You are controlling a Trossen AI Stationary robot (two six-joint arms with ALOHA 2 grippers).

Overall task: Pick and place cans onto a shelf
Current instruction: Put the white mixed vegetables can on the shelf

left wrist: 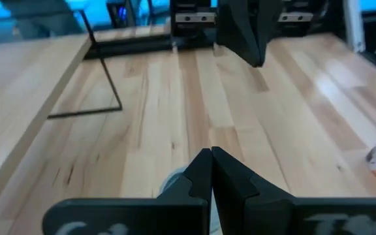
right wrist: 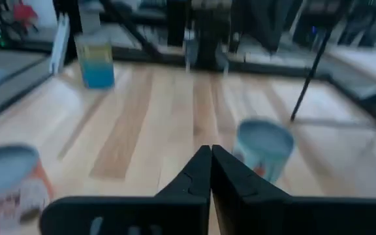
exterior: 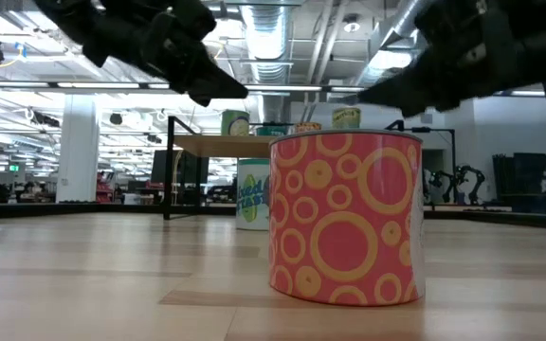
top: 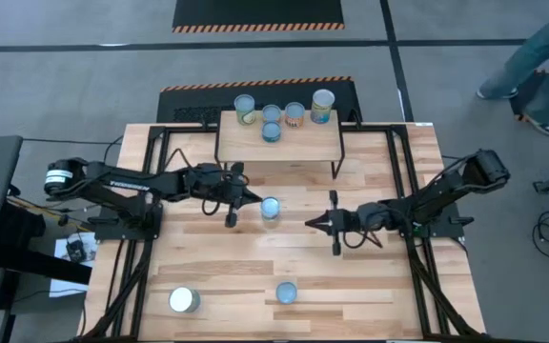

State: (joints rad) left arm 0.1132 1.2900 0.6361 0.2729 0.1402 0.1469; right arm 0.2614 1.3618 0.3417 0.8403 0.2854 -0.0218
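Wooden worktop (top: 370, 276) from above: five cans on shelf (top: 303, 143). Left end effector (top: 246, 197) just beside middle can (top: 271, 209); right end effector (top: 318, 221) beyond it. Two more cans well in front of both, toward near edge: white-topped can (top: 184, 300), blue-topped can (top: 286, 292).

Low view: pink can with yellow rings (exterior: 345, 230) in front, both arms above.

Left wrist: fingers (left wrist: 201, 176) pressed together, empty.

Right wrist: fingers (right wrist: 201, 171) closed, empty; middle can just ahead.

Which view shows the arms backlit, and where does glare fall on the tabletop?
Low view: the left arm and right arm are black silhouettes against bright ceiling lights, while the pink can in front is evenly lit. Left wrist view: a pale sheen of glare lies on the tabletop.
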